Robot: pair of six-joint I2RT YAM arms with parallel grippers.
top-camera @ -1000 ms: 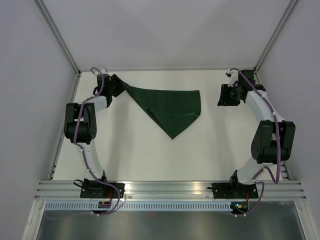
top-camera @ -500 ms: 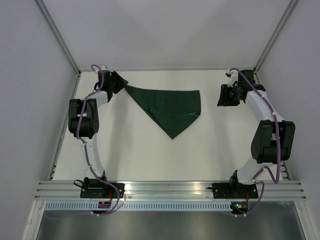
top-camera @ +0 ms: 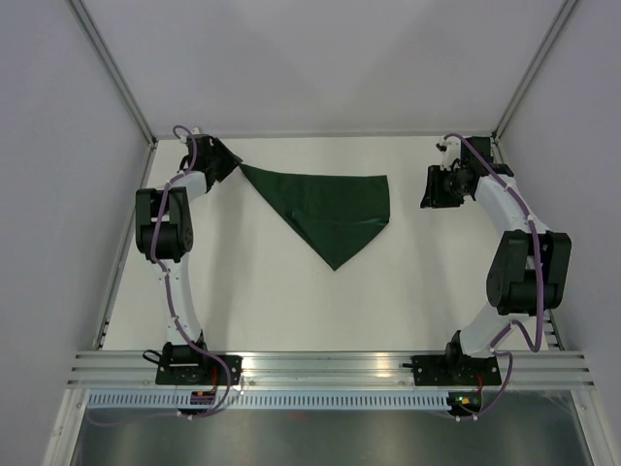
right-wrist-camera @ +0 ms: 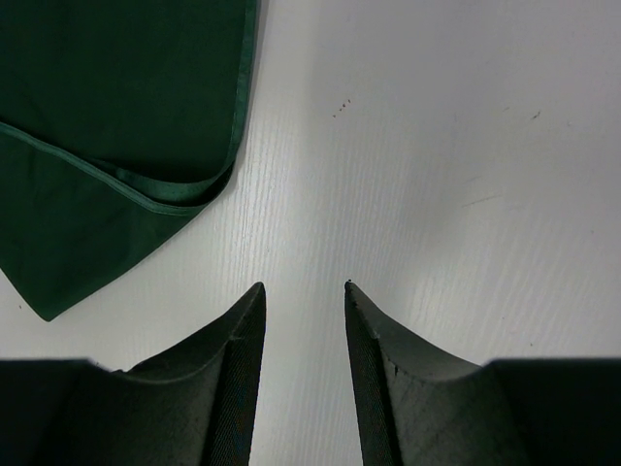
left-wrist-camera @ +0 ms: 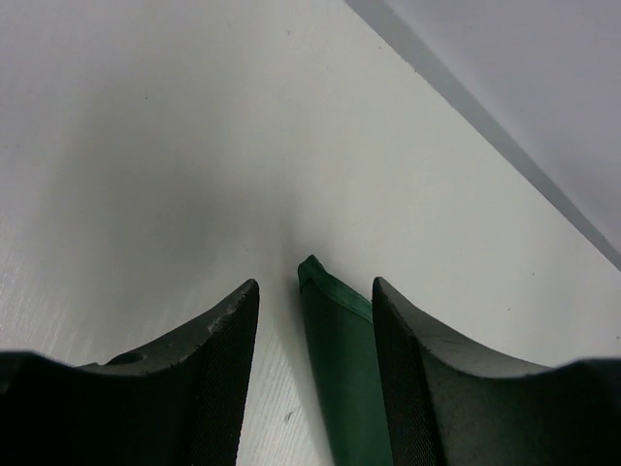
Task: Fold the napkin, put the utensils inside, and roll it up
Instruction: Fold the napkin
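The napkin (top-camera: 330, 209) is a dark green cloth folded unevenly into a four-cornered shape, lying flat at the back middle of the table. Its pointed far-left corner (left-wrist-camera: 340, 359) lies between the fingers of my left gripper (top-camera: 231, 165) (left-wrist-camera: 314, 282). The jaws stand apart, with the cloth close to the right finger and bare table beside the left one. My right gripper (top-camera: 427, 186) (right-wrist-camera: 304, 285) is open over bare table, just right of the napkin's hemmed right corner (right-wrist-camera: 116, 97). The utensils are out of view.
The white table (top-camera: 262, 301) ends at grey walls at the back and sides, and the back wall's foot (left-wrist-camera: 505, 146) runs close behind the left gripper. Aluminium rails (top-camera: 330, 367) carry both arm bases along the near edge.
The left arm's elbow has swung towards the back and the gripper has edged towards the back left corner at the napkin's tip. The napkin and right arm have hardly moved.
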